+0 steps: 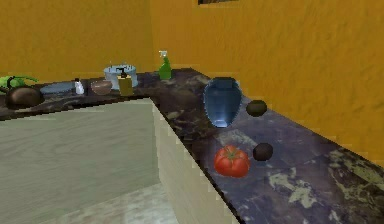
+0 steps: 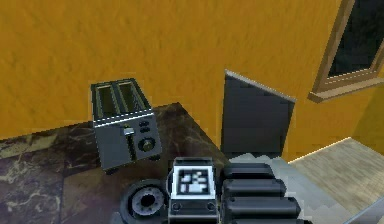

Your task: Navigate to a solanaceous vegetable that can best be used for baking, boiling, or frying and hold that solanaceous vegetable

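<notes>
Dark marbled stone forms the counter (image 1: 300, 140), set against orange walls (image 1: 290, 50). A blue vase (image 1: 222, 100) stands on it. Just right of the vase lies a brown oval potato (image 1: 257, 108). A second potato (image 1: 263, 152) lies nearer the camera than the vase and a little to its right. A red tomato (image 1: 232, 160) sits in front of the vase, just left of that second potato. Behind the vase to its left, toward the corner, stand a green spray bottle (image 1: 165, 67), a yellow bottle (image 1: 125, 82) and a pale blue pot (image 1: 120, 72). Far left of the vase sits a brown bowl (image 1: 25, 97).

In the arm side view a toaster (image 2: 124, 123) stands on the same stone. The gripper (image 2: 142, 204) shows at the bottom edge, below the toaster. Its far end can't be made out, so I cannot tell whether it holds anything.
</notes>
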